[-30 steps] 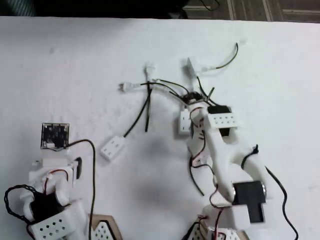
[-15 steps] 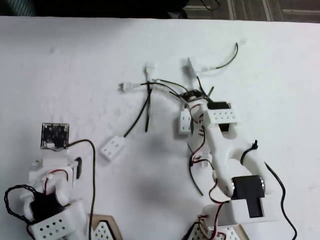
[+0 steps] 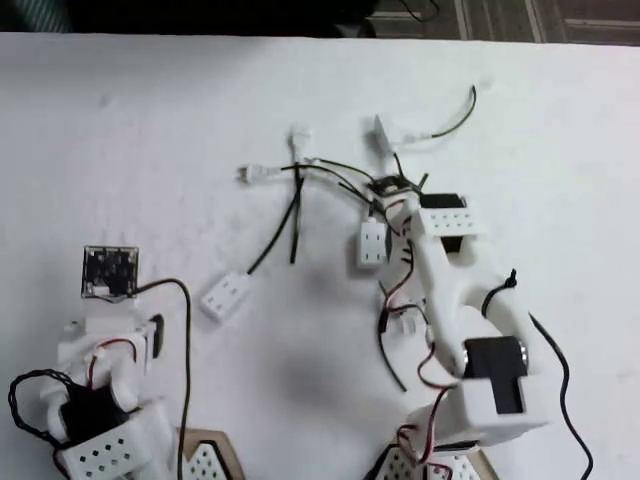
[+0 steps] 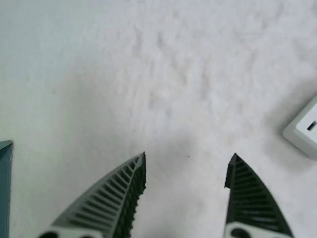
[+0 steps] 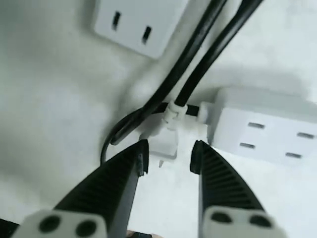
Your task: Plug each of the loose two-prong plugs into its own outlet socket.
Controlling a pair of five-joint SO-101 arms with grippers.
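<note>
My right gripper (image 5: 168,154) is open, its fingertips on either side of a small white two-prong plug (image 5: 163,144) that lies on the table with black cables (image 5: 198,44) running from it. A white outlet block (image 5: 267,131) lies right beside this plug, and a second outlet block (image 5: 138,22) lies farther off. From above, the right gripper (image 3: 383,200) sits just short of one outlet block (image 3: 372,242); another outlet block (image 3: 226,296) lies to the left. Loose plugs (image 3: 250,175) (image 3: 299,135) (image 3: 385,130) rest farther back. My left gripper (image 4: 187,166) is open over bare table, an outlet's corner (image 4: 303,131) off to one side.
The left arm (image 3: 100,350) is folded at the near left corner, a small black board (image 3: 110,272) in front of it. Black cables (image 3: 290,215) cross the middle of the white table (image 3: 150,130). A thin black wire (image 3: 455,115) trails at the back right.
The right arm has stretched a little farther from its base, bringing its gripper closer to the tangle of cables and plugs. The left arm has not moved.
</note>
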